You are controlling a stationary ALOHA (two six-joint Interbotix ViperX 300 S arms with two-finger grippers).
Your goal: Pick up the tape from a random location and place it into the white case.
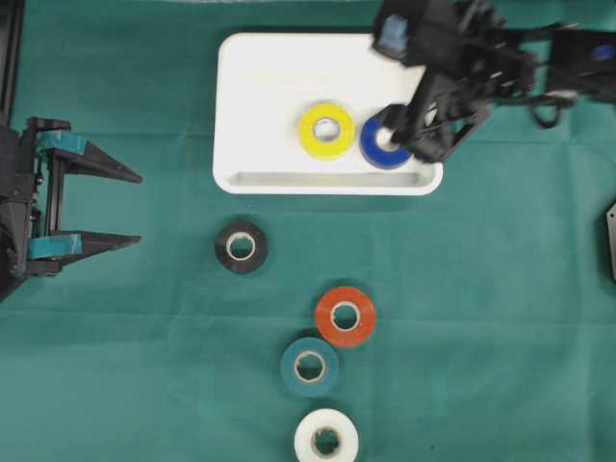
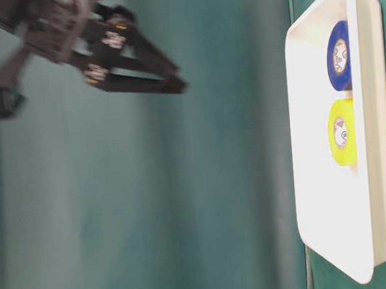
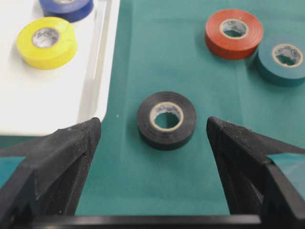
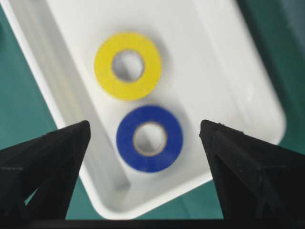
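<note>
overhead view: the white case (image 1: 252,67) holds two rolls lying flat side by side – a yellow tape (image 1: 326,131) and a blue tape (image 1: 384,144). the right gripper (image 1: 409,130) hangs above the blue one, jaws spread wide with nothing between them. on the green cloth (image 1: 500,318) below the case lie a black tape (image 1: 241,247), a red tape (image 1: 345,316), a teal tape (image 1: 310,366) and a white tape (image 1: 326,438). the left gripper (image 1: 130,208) sits at the left edge – jaws spread, empty, facing the black roll.

White case (image 1: 250,67), yellow tape (image 1: 326,130), blue tape (image 1: 377,149), black tape (image 1: 241,247), red tape (image 1: 346,316), teal tape (image 1: 309,366), white tape (image 1: 326,438), green cloth (image 1: 500,318)
</note>
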